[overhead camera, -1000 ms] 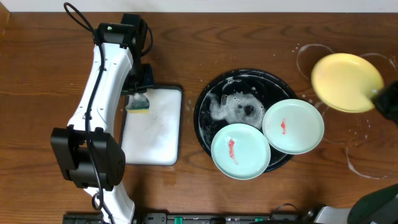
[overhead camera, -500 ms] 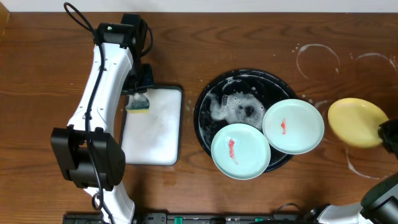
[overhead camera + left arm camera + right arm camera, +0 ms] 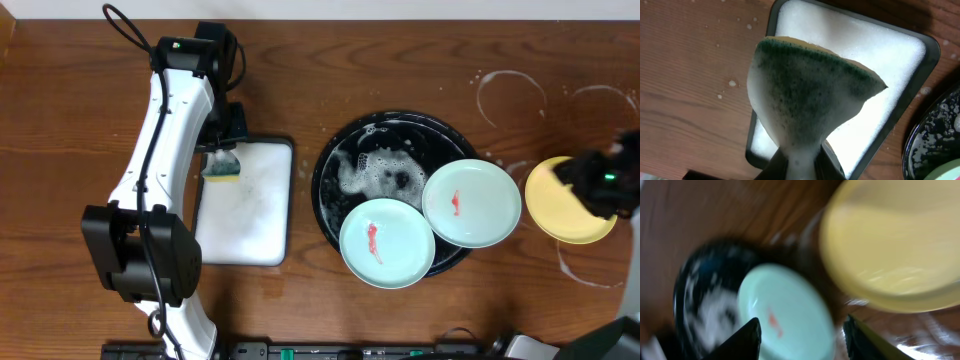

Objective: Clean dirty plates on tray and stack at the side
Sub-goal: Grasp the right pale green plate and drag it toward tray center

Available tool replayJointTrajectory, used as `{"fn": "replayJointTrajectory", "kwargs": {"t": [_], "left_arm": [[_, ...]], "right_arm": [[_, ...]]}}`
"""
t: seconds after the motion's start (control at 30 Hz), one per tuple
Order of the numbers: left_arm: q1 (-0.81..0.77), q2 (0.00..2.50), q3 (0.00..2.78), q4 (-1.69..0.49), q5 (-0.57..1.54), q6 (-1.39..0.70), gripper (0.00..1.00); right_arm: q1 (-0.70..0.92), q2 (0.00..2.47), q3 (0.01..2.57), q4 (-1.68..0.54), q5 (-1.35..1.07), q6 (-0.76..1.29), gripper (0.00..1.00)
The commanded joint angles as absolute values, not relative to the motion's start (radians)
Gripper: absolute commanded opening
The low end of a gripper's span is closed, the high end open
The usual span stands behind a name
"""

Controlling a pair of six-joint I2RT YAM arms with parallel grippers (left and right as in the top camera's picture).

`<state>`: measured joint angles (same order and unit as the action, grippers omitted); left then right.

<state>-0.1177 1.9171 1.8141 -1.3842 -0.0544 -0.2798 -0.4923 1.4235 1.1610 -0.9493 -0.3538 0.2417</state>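
Observation:
The black tray [image 3: 325, 170] holds soapy foam and two mint plates, each with a red smear: one at the front [image 3: 387, 242], one at the right [image 3: 472, 203], which overhangs the rim. A yellow plate [image 3: 565, 208] lies flat on the wooden table to the tray's right. My right gripper [image 3: 592, 182] hovers over that plate's upper part. In the blurred right wrist view it [image 3: 802, 327] is open and empty, with the yellow plate [image 3: 900, 245] and a mint plate [image 3: 785, 315] below. My left gripper [image 3: 802, 167] is shut on a foamy green sponge [image 3: 810, 85] over the white tray's corner.
The white rectangular tray [image 3: 245, 215] of foam lies left of the black tray, with the left arm [image 3: 165, 130] along its left side. Whitish ring stains [image 3: 512, 95] mark the wood at the back right. The table's right edge is close to the yellow plate.
My right gripper lowered the yellow plate from the air at the back right to the table beside the tray, opened and let it go. The left arm has not moved.

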Motion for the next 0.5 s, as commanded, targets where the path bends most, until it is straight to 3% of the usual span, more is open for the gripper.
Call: {"fn": "replayJointTrajectory", "kwargs": {"t": [0.0,0.17,0.33,0.47], "left_arm": [[-0.114,1.919,1.812,-1.39,-0.056,-0.263,0.12],[-0.114,1.919,1.812,-1.39,-0.056,-0.263,0.12],[-0.114,1.919,1.812,-1.39,-0.056,-0.263,0.12],[-0.114,1.919,1.812,-1.39,-0.056,-0.263,0.12]], "right_arm": [[-0.337,1.44,1.151,-1.017,-0.109,0.231,0.5],[-0.211,1.477,1.068,-1.012,0.253,0.404,0.49],[-0.204,1.526,0.999,-0.925,0.169,0.408,0.45],[-0.204,1.563,0.958,-0.852,0.139,0.403,0.35]]}}
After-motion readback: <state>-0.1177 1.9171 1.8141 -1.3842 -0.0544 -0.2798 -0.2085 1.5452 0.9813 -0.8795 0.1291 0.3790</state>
